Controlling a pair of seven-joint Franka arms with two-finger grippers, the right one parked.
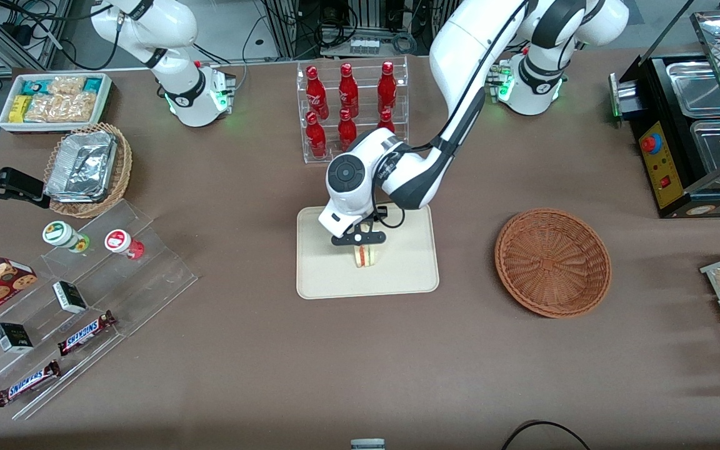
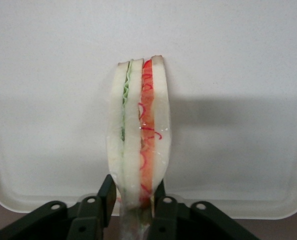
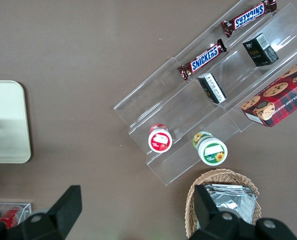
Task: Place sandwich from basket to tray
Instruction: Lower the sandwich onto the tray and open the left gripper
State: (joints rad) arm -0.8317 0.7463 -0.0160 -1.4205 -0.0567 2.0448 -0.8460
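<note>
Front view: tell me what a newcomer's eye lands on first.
First, the working arm's tool above the cream tray at mid-table, shut on the sandwich, whose red and green filling shows along the cut edge. Next, the reddish-brown basket beside the tray, toward the working arm's end, with nothing in it. Then the rack of red bottles, farther from the camera than the tray.

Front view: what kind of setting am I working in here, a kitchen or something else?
Probably a mock snack counter in a lab. Red bottles stand in a clear rack, chocolate bars lie on clear display steps, and cables hang near the arm bases. The gripper holds the sandwich over the tray.
</note>
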